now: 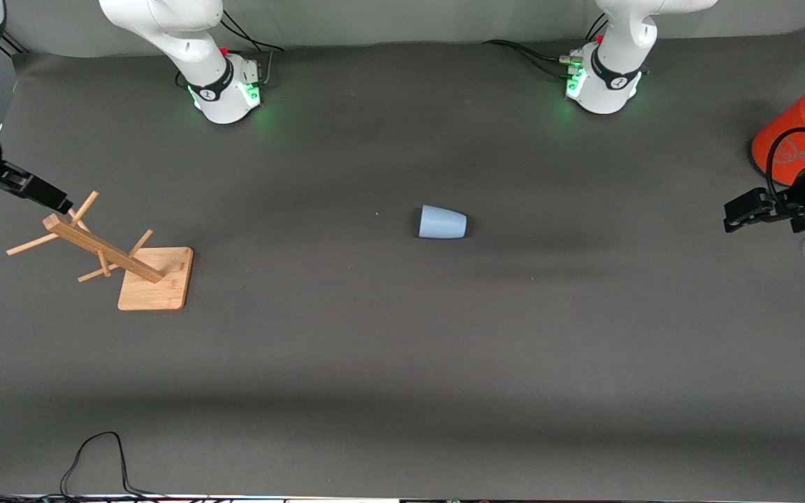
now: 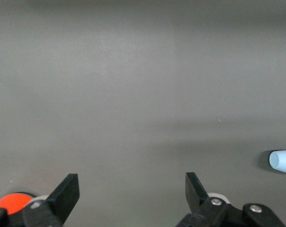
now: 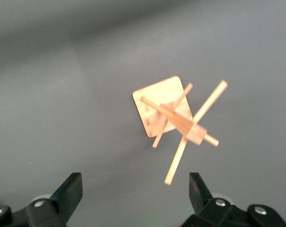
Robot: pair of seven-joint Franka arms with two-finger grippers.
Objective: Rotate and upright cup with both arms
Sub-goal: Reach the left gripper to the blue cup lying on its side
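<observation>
Two arms wait at opposite ends of the desk point(image 1: 402, 363), neither reaching in. The right hand point(image 3: 133, 189) hovers wide open and empty over the wooden peg stand point(image 1: 123, 258); the left hand point(image 2: 132, 189), equally spread and empty, hangs beside the orange cylinder point(image 1: 794, 136). The cup point(image 1: 442, 222) lies on its side, well apart from both. The approach has not begun; next, one hand probably must travel inward and straddle the tumbler's body.

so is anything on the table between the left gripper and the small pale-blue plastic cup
Nothing: in the front view only bare grey table lies between the open left gripper and the small pale-blue plastic cup.
</observation>
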